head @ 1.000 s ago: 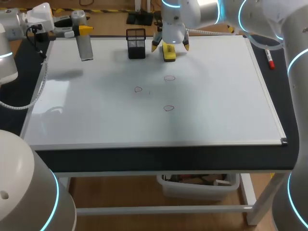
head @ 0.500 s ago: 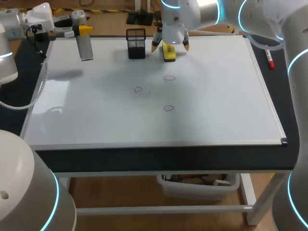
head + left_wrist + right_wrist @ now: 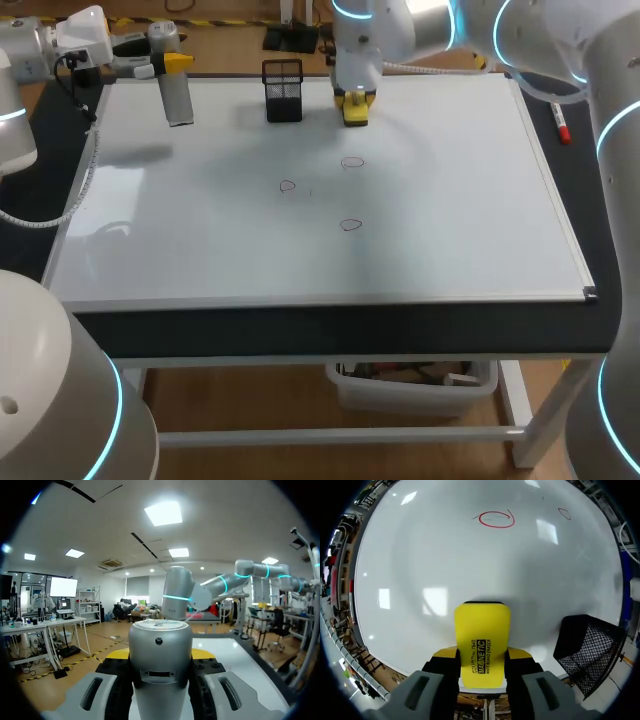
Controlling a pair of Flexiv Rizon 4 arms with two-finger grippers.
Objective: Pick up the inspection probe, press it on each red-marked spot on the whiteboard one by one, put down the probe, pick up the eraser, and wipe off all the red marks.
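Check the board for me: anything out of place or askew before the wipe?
The probe is not put down: the left tool holds it at the whiteboard's far left corner, while the right tool grips the eraser. Nothing else looks askew, spilled or damaged.

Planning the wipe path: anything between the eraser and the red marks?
Nothing visible. The eraser, held by the right gripper, has bare whiteboard ahead to all three red marks. The mesh holder stands beside it, off that path; the left gripper holds the probe far aside.
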